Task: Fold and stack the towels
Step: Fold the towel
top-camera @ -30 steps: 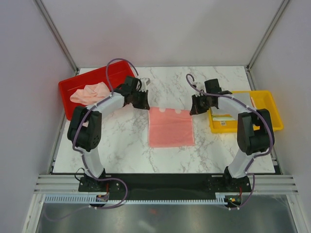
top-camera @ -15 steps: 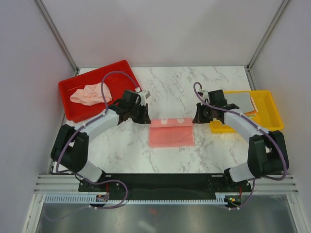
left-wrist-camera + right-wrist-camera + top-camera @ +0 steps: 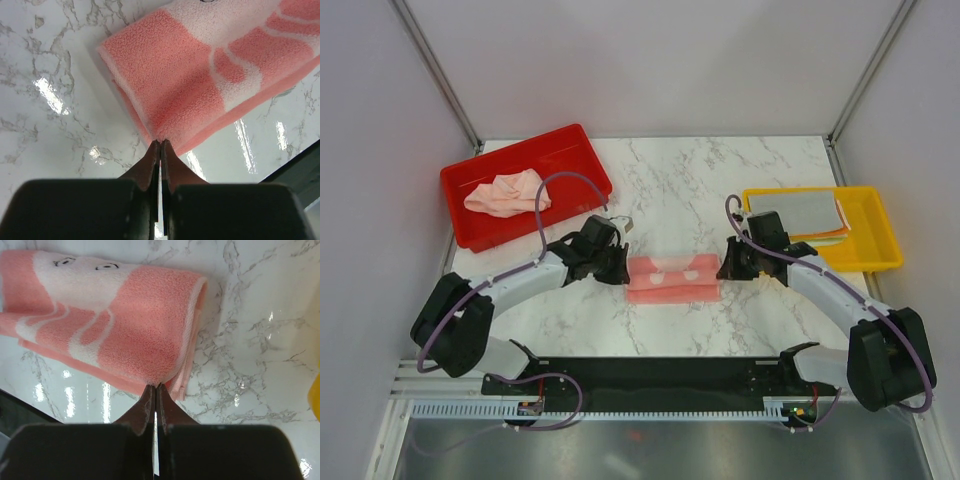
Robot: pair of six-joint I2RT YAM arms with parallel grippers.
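Folding the pink towel (image 3: 672, 278), mid-table.
Left gripper (image 3: 618, 268) and right gripper (image 3: 725, 268) are pinching its corners; folded towels (image 3: 805, 212) are lying at three o'clock, one crumpled towel (image 3: 505, 192) waiting at ten.

A pink towel with white bunny print (image 3: 175, 85) is soft looped terry cloth, nubbly and matt; the white grey-veined marble-look tabletop (image 3: 45, 115) is smooth, glossy, streaked with glare; the red tray (image 3: 572, 158) and yellow tray (image 3: 870, 226) are smooth, shiny plastic.
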